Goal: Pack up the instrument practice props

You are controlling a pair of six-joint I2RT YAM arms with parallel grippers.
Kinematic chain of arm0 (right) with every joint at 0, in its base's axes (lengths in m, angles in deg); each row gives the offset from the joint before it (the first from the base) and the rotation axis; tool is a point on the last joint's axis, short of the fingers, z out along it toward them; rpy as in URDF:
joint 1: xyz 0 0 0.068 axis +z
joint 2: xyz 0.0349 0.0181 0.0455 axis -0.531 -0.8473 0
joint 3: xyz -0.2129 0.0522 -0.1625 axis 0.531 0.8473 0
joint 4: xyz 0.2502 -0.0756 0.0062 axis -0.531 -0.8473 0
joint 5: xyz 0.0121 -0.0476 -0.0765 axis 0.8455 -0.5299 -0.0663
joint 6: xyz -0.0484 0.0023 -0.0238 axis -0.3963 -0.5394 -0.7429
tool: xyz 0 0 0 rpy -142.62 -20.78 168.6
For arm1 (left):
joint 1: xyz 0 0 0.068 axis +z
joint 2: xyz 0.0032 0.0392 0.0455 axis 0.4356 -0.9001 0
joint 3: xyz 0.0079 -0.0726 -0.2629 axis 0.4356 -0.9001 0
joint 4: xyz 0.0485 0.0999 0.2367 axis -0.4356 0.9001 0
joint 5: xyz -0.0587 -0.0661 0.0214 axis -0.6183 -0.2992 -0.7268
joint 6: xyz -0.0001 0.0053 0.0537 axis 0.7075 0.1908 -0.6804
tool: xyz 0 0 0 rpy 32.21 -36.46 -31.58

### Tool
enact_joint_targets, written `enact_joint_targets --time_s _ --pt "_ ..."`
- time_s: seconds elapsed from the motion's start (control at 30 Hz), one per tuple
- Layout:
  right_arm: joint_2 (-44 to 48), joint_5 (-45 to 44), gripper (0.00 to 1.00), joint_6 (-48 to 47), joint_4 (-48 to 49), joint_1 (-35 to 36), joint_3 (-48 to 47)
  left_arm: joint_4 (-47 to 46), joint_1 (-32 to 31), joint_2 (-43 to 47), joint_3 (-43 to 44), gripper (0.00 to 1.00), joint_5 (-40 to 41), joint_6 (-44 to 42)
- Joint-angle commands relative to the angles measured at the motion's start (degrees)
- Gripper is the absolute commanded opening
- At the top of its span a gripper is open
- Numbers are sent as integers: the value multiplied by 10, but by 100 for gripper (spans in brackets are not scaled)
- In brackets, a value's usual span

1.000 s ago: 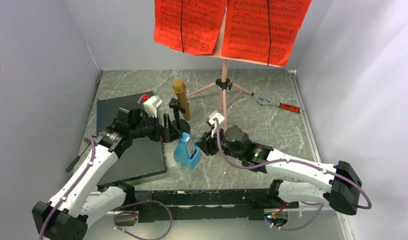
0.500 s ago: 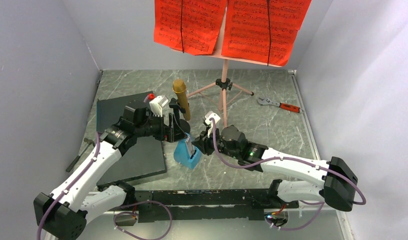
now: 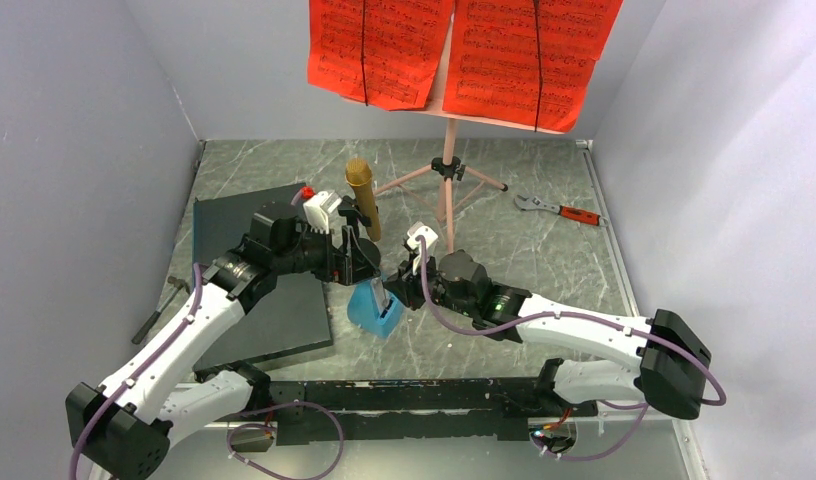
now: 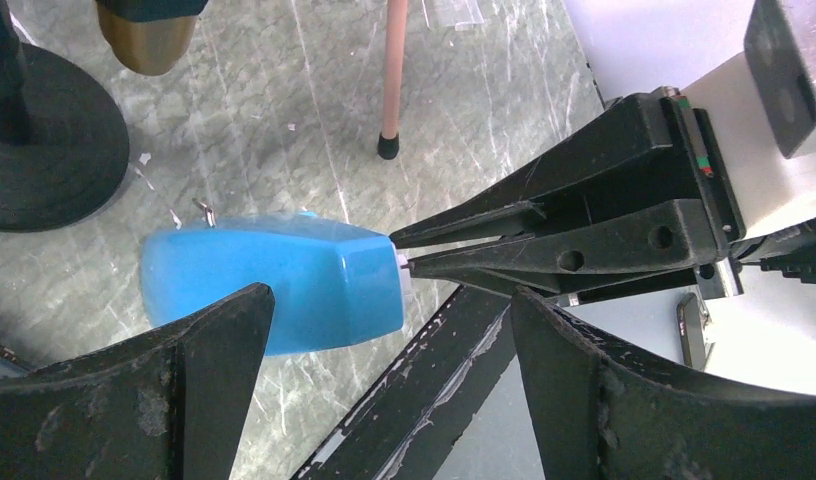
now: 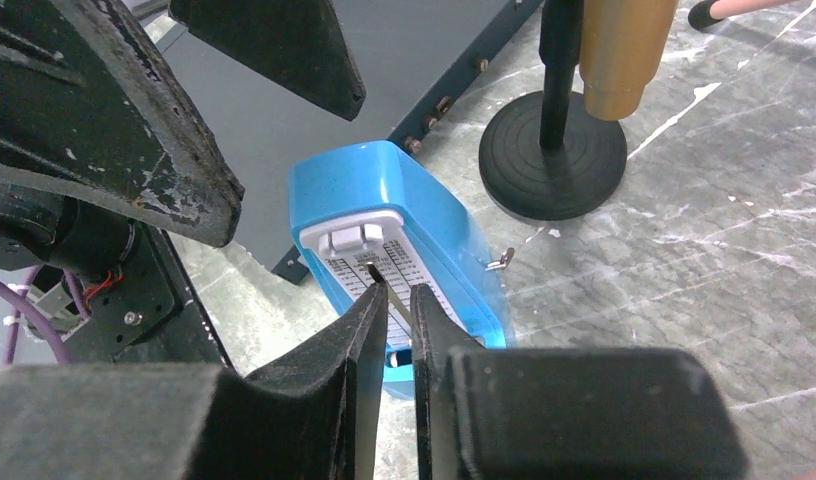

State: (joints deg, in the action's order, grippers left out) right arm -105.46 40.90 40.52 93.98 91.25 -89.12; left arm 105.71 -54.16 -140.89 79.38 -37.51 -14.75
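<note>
Packing is barely beginning: every prop is sitting out on the table [image 3: 544, 260], and no box or bag for them is showing in any view. The small blue metronome [image 3: 375, 308] is standing upright between the two arms. The right gripper [image 5: 392, 295] is reaching in at its face, its fingers standing narrow on either side of the thin pendulum [image 5: 374, 270]. They are not yet pinching the rod. The left gripper [image 4: 389, 300] is hovering over the metronome with its fingers spread wide, one on each side, holding nothing.

Just behind the metronome the gold microphone [image 3: 360, 195] is standing on its black round base [image 5: 552, 155]. Further behind, the pink music stand [image 3: 446, 190] is standing fully set up on its tripod, with the red sheet-music pages [image 3: 464, 50] resting on its desk. Beside the metronome on the left arm's side the large dark slab [image 3: 254, 290] is lying flat, and well beyond the metronome on the right arm's side a red-handled wrench [image 3: 559, 210] is lying loose.

By the look of it, all four props are waiting to be packed, with the metronome first in hand
</note>
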Motion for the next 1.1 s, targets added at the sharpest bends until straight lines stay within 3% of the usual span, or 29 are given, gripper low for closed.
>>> enact_joint_targets --time_s 0.0,1.07 --pt "0 6 18 7 36 -2 -11 -31 -6 5 1 94 3 10" --pt "-42 45 1 0 45 -12 -37 -73 -32 -15 -11 94 -24 27"
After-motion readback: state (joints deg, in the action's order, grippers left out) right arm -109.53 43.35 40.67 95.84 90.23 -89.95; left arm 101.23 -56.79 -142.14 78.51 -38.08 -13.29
